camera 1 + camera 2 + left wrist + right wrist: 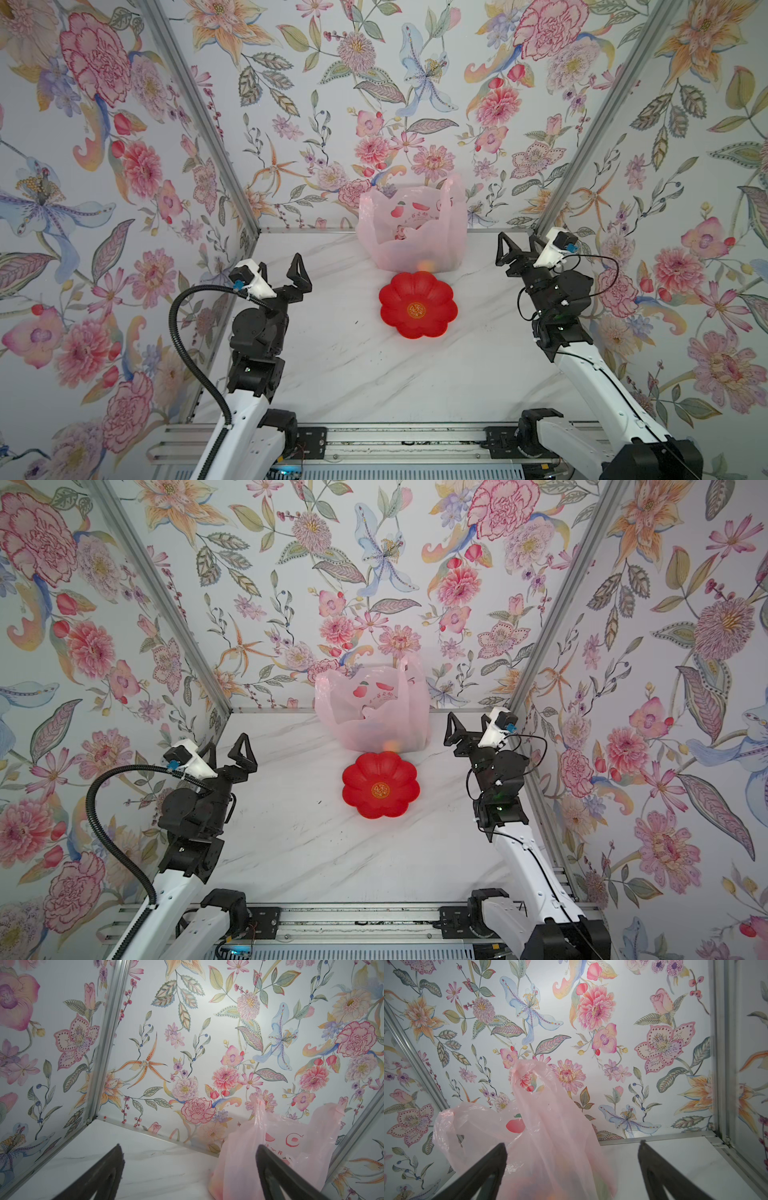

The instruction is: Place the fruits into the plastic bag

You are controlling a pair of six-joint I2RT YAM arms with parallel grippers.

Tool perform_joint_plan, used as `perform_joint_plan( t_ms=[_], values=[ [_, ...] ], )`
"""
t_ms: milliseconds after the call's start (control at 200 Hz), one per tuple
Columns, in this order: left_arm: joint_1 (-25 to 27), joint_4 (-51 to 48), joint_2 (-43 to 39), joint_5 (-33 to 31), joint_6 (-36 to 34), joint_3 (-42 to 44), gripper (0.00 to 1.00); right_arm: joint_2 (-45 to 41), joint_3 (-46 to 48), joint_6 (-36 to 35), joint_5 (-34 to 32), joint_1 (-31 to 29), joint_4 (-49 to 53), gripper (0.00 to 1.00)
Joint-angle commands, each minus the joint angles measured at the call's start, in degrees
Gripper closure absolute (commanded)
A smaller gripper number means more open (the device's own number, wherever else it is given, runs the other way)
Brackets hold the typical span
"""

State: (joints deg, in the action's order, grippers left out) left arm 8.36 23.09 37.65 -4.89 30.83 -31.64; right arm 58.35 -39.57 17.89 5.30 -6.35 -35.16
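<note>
The pale pink plastic bag (409, 232) (374, 712) stands open at the back of the marble table, against the wall. The fruits show only as blurred orange and dark shapes through its thin wall (426, 264) (390, 744) (550, 1188). My left gripper (280, 266) (226, 744) (189, 1147) hovers open to the left of the bag, holding nothing. To the right of the bag, my right gripper (518, 239) (467, 719) (572, 1144) is also open and empty. Both wrist views look at the bag (239, 1157) (550, 1126) from the side.
A red flower-shaped dish (417, 307) (380, 787) lies empty just in front of the bag. Floral walls with metal corner posts (232, 174) (582, 158) close in the table on three sides. A metal rail (374, 444) runs along the front edge.
</note>
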Motion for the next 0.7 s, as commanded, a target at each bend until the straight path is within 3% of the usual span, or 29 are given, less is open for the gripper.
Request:
perform_joint_plan(
  t_ms=[0, 215, 696],
  values=[
    [-0.46, 0.63, -2.10, -3.50, -0.49, 1.68, 0.01, -0.24, 1.20, -4.09, -1.63, -0.35, -5.72, 0.01],
    [-0.40, -3.61, -4.33, -6.78, -0.54, 4.51, 0.01, -0.86, 5.24, -5.65, -4.40, 0.01, -3.48, 0.01],
    [-0.45, -4.37, -5.48, -6.10, 4.01, 10.05, 0.01, -1.30, 15.87, -5.93, -7.68, 4.36, -2.90, 0.01]
  ],
)
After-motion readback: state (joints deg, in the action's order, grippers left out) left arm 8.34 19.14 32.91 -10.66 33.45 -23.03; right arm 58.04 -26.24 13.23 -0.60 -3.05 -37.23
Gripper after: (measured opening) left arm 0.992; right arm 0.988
